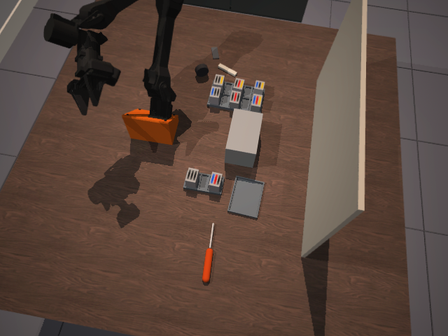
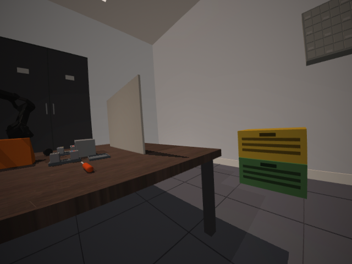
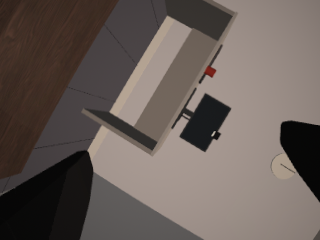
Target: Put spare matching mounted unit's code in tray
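The gripper [image 1: 85, 103] hangs above the far-left corner of the table [image 1: 72, 234], its jaws spread wide with nothing between them. The spares sit well apart from it, to the right: six in a rack [image 1: 236, 94] at the far side, each topped with coloured stripes, and two more in a smaller holder [image 1: 204, 180] nearer. The mounted unit [image 1: 243, 137], a plain grey block, stands between the two groups, and the tray [image 1: 246, 197] lies just near of it, beside the smaller holder. A tall board [image 1: 336, 144] stands upright to the right of them.

The top view alone shows the stripe colours; in the exterior view the spares are too small to read. The wrist view misses the parts altogether, showing only a table edge, floor, wall, a pale open frame and a dark panel between its dark fingers. A screwdriver [image 1: 208, 260] lies nearer on the table.
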Robot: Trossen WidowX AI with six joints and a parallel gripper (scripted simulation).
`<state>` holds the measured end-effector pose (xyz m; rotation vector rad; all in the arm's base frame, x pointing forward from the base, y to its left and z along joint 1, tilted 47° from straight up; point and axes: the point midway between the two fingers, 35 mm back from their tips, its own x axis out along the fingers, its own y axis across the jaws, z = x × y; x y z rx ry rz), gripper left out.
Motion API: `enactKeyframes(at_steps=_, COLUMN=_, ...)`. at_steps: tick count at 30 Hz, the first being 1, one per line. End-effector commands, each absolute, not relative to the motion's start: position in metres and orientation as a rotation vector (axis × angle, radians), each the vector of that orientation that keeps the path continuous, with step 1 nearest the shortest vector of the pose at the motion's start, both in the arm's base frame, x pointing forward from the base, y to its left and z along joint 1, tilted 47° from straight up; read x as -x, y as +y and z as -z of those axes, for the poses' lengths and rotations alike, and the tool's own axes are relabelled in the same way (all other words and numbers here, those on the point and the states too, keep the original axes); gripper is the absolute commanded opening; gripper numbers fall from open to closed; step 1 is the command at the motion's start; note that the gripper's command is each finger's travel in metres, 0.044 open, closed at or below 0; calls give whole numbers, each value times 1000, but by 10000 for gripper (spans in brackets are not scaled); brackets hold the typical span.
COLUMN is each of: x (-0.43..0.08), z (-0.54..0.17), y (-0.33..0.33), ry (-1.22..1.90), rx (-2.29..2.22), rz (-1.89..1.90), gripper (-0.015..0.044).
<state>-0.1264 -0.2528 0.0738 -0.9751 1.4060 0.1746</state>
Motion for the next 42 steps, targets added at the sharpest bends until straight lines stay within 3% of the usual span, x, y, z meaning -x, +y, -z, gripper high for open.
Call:
enactKeyframes(at_steps=1, x=126, z=-74, y=-253, ry=1406, rx=975, rz=-175, gripper=426)
enactKeyframes(at_steps=9, x=109, z=-75, y=-265, ry=1349, rx=944, rz=-168, gripper=440)
enactKeyframes(at_steps=23, x=-92, z=-93, y=-312, ry=985, rx=398, rz=-275, gripper=440)
enactKeyframes(at_steps=28, x=-172, z=-100, y=-296, ry=950, rx=275, rz=-381, gripper=440)
enactKeyframes(at_steps=36, x=-241, z=-103, y=-263, ry=991, rx=23, rz=-473, gripper=440)
enactKeyframes(at_steps=42, x=-319, z=-104, y=-195, ry=1143, rx=-288, rz=-570, gripper=440)
